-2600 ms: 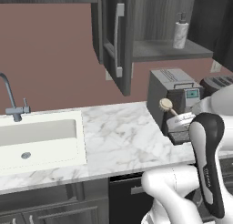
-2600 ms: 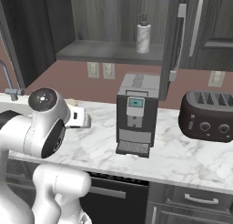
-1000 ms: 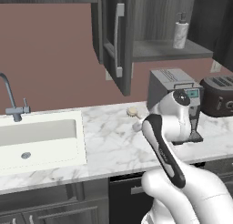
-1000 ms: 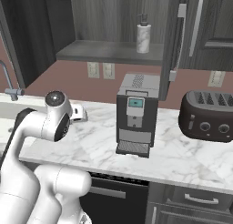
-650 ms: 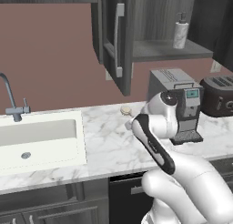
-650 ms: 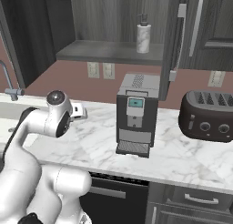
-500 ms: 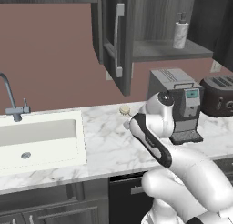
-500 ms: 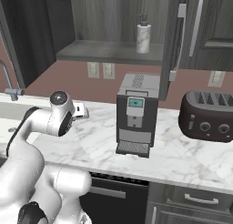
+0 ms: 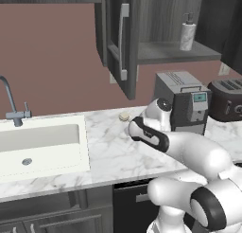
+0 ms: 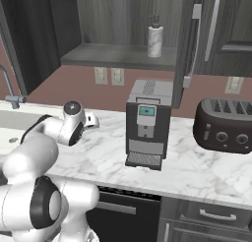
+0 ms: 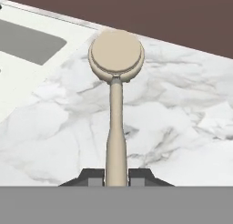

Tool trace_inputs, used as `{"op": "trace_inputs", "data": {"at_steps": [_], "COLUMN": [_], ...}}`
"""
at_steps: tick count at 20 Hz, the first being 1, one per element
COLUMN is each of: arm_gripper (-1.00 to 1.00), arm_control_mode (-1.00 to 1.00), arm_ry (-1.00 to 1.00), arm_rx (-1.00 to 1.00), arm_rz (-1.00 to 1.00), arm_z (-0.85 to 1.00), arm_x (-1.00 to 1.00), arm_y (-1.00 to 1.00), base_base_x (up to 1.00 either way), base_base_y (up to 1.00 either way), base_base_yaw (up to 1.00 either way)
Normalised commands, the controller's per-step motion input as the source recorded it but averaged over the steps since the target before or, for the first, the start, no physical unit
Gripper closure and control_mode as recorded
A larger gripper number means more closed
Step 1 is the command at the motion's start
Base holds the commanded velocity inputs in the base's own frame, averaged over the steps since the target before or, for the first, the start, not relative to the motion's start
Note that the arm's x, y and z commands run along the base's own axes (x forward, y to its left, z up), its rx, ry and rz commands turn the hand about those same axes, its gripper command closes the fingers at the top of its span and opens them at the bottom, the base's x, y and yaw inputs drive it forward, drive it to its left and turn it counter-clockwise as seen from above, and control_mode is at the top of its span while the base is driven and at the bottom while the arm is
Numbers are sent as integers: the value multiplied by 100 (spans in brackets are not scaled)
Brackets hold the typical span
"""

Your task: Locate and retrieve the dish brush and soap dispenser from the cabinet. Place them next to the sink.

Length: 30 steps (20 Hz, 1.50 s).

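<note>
Looking along the gripper [image 11: 116,177] from the hand camera, we see its two dark fingertips [image 11: 93,176] pinched tight on the handle of the dish brush [image 11: 116,104]; the thin tan handle runs straight away from the hand and the round pale head sits at the far end, over the white marbled counter [image 11: 182,127]; we can't really tell if the head touches the marble or just floats above it; the white edge of the sink [image 11: 27,68] shows in the upper left of that view, near the brush head but apart from it; from the left base camera the brush head [image 9: 124,116] peeks out as a small tan disc just past the arm's wrist, above the counter [image 9: 108,156] between the sink [image 9: 42,147] and the grey coffee machine [image 9: 184,102]; the faucet [image 9: 12,104] curves up at the far left of the basin; the soap dispenser [image 9: 187,34] stands upright on the shelf of the cabinet [image 9: 118,38], whose door hangs open with its silver bar handle facing us; the right base camera shows the same bottle [image 10: 155,38] on the shelf above the coffee machine [image 10: 146,123], with a dark toaster [image 10: 224,125] sitting on the counter to the right, well apart from the arm.
</note>
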Motion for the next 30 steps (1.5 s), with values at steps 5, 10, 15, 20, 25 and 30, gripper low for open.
{"op": "trace_inputs", "data": {"at_steps": [5, 10, 15, 20, 25, 30], "arm_gripper": [100, 100, 100, 100, 100, 100], "arm_control_mode": [-100, -100, -100, -100, -100, -100], "arm_ry": [13, 9, 4, 0, 0, -1], "arm_rx": [0, 0, 0, 0, 0, 0], "arm_rz": [6, 6, 3, 3, 4, 4], "arm_z": [-18, -17, -13, -21, -25, -25], "arm_x": [23, 34, 34, 27, 24, 21], "arm_y": [29, 25, 22, 25, 24, 25], "base_base_x": [0, 0, 0, 0, 0, 0], "base_base_y": [0, 0, 0, 0, 0, 0], "base_base_yaw": [0, 0, 0, 0, 0, 0]}}
